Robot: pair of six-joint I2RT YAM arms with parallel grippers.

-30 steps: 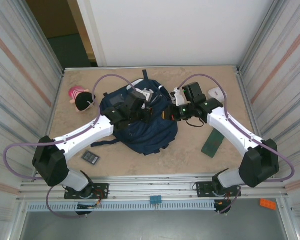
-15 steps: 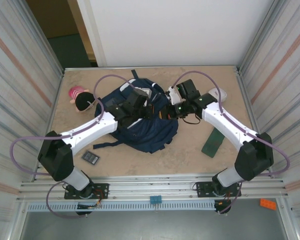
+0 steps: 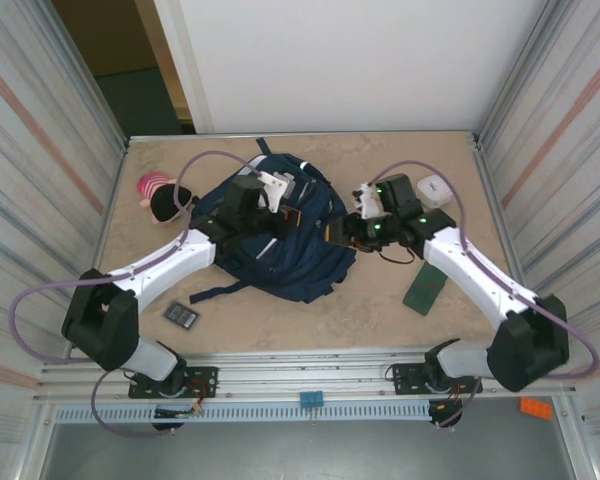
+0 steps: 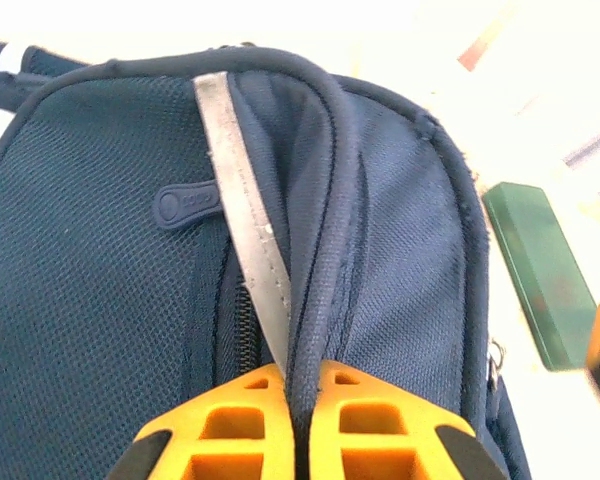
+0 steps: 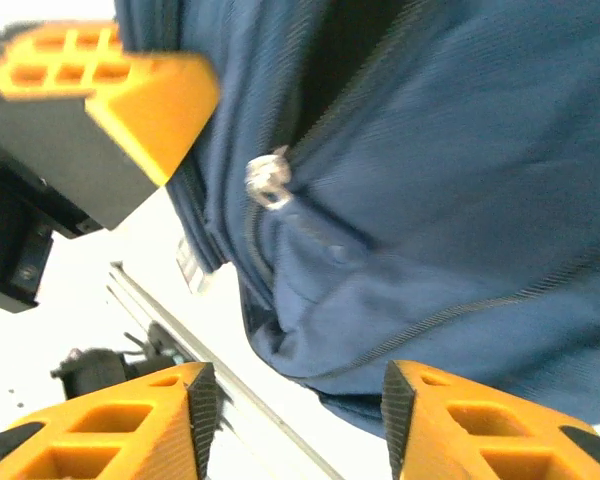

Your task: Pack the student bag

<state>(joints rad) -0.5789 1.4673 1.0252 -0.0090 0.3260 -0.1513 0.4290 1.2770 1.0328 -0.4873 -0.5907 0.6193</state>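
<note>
The student bag (image 3: 280, 245), navy blue with a thin white stripe, lies in the middle of the table. My left gripper (image 3: 278, 207) sits over its upper part. In the left wrist view the orange fingers (image 4: 230, 410) of the left gripper (image 4: 302, 388) are shut on the bag's (image 4: 100, 230) piped rim beside a grey stripe. My right gripper (image 3: 340, 232) is at the bag's right edge. From the right wrist, this gripper (image 5: 292, 400) stands open, with the bag's fabric (image 5: 440, 170) and a metal zipper pull (image 5: 269, 184) just beyond its fingertips.
A pink and black plush toy (image 3: 160, 196) lies at the far left. A small dark card (image 3: 180, 314) is near the front left. A green case (image 3: 424, 288) lies right of the bag, and a white object (image 3: 435, 188) sits behind the right arm.
My right gripper has opened and let go of the bag's right side. The left gripper, still shut on the rim, has drawn the bag's top slightly left.
</note>
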